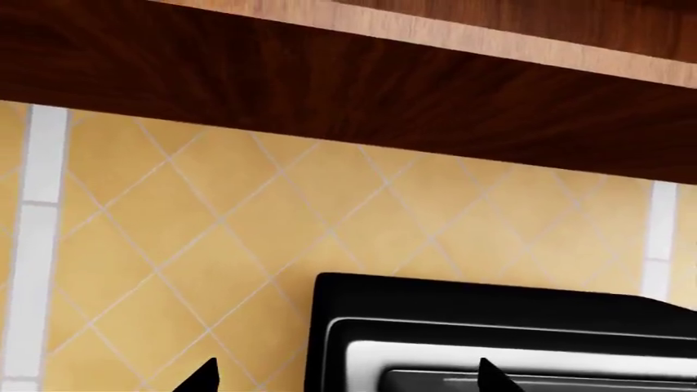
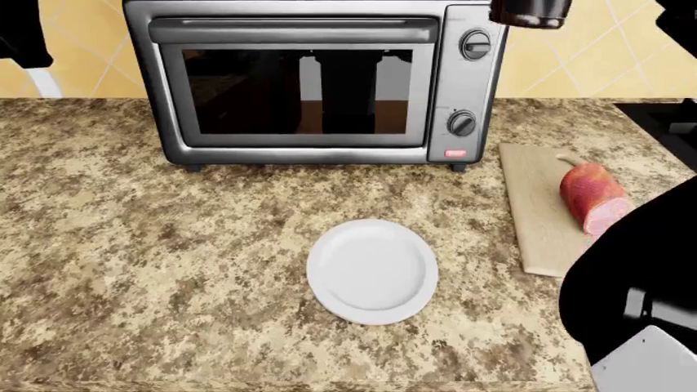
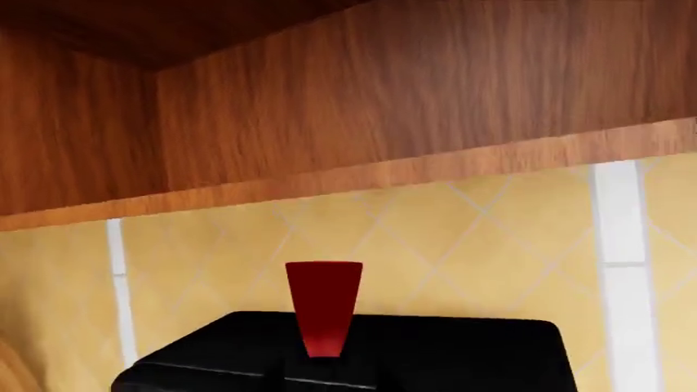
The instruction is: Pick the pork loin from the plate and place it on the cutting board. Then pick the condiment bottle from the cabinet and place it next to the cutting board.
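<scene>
bottle (image 3: pixel 323 309): red neck seen close in the right wrist view, below the cabinet (image 3: pixel 414 90); black base (image 2: pixel 530 11) at the head view's upper edge, apparently held in the right gripper, though the grip is hidden. likely light, rigid, slick; hold at the body. left gripper (image 1: pixel 346 377): tips spread, empty. loin (image 2: pixel 592 197) on board (image 2: pixel 536 204); plate (image 2: pixel 373 270) bare. granite counter (image 2: pixel 142 245), oven (image 2: pixel 316 82), tiled wall (image 1: pixel 196 237).

Head camera looks down over the counter (image 2: pixel 163 245); both wrist cameras face, seemingly close, cabinet underside (image 1: pixel 326 90) and backsplash.
</scene>
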